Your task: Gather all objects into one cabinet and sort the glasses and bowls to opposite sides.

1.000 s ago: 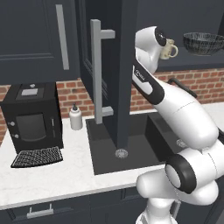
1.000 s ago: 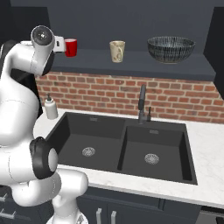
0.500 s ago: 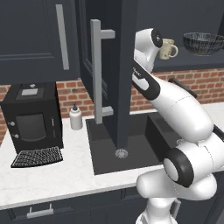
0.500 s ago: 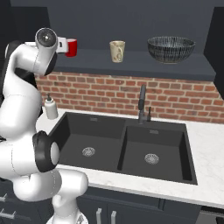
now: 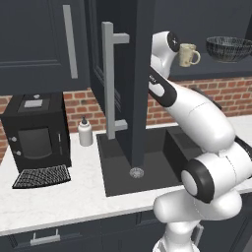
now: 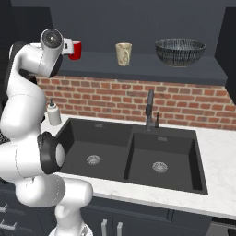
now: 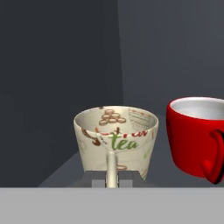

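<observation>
End effector [image 7: 112,181]: clamped on handle of beige printed ceramic mug [image 7: 116,141] | glossy red cup [image 7: 197,136] just beside | set down level on cabinet shelf [image 6: 147,64], avoid nudging cup

The only text I'm making out is "tea" in green letters on the beige mug [image 7: 116,142], seen in the hand view. There's some reddish script sitting around it on the same mug, but it's coming out too blurry to read.
</observation>
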